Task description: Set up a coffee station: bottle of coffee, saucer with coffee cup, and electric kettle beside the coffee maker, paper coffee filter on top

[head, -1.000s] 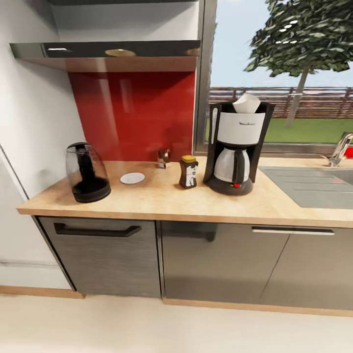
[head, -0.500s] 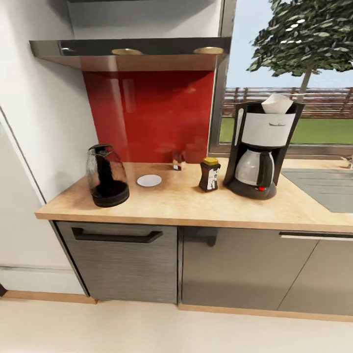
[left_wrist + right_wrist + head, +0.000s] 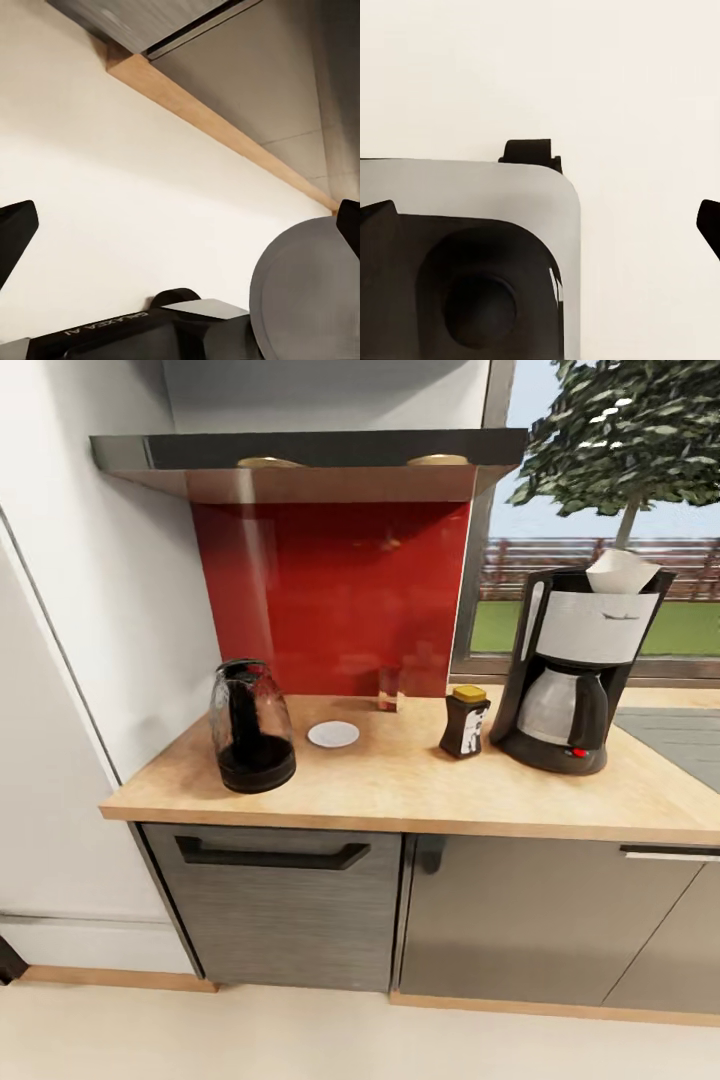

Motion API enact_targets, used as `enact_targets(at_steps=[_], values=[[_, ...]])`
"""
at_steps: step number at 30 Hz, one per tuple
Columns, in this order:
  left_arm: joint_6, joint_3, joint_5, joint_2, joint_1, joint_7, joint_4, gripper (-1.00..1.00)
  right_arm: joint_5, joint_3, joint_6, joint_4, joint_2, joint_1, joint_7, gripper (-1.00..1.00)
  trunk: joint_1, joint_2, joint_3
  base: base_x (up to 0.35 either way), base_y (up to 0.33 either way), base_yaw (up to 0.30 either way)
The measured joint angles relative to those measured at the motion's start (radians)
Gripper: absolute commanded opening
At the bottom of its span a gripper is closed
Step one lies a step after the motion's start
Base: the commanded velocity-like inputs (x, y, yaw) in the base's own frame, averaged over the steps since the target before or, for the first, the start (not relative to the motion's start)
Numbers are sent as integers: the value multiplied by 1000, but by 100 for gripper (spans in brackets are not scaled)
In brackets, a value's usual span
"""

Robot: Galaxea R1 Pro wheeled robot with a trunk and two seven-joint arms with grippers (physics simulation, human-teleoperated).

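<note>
1. Worktop (image 3: 400, 790) ran across the head view, light wood over grey cabinet fronts (image 3: 280, 900), with the red glossy panel (image 3: 330, 595) behind it.
2. Coffee maker (image 3: 580, 670) stood upright at about 3 o'clock in that view, carafe and red switch facing forward, with the paper coffee filter (image 3: 620, 572) sitting on top of it.
3. Bottle of coffee (image 3: 465, 722) with its yellow lid stood just beside the machine, on the 9 o'clock side of it, not touching.
4. Saucer (image 3: 333, 734) lay flat near the middle of the worktop, bare, between the jar and the electric kettle (image 3: 252, 726), which stood upright towards 9 o'clock, well apart from the machine.
5. Something small sat against the red panel behind the saucer, too blurry to tell what.
6. Kitchen shelf (image 3: 310, 452) hung at 12 o'clock, glossy black.
7. Left tool (image 3: 180, 232) had its dark fingertips (image 3: 15, 232) spread wide with nothing between them, pale floor (image 3: 150, 187) and a wooden plinth strip (image 3: 217, 127) beyond.
8. Right tool (image 3: 540, 225) was also spread apart and empty, over the same pale floor.
</note>
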Motion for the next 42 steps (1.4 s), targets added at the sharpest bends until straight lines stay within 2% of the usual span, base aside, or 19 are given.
enact_targets(at_steps=[9,20,32,42], values=[[0,0,0,0,0,0,0,100,0,0,0,0,0,0,0,100,0,0,0,9,26,-180],[0,0,0,0,0,0,0,100,0,1,1,0,-9,1,0,100,0,0,0,0,29,-30],[0,0,0,0,0,0,0,100,0,0,1,0,-11,0,0,100,0,0,0,0,256,-1],[0,0,0,0,0,0,0,100,-2,-3,0,3,-10,0,-1,100,0,0,0,0,156,-120]])
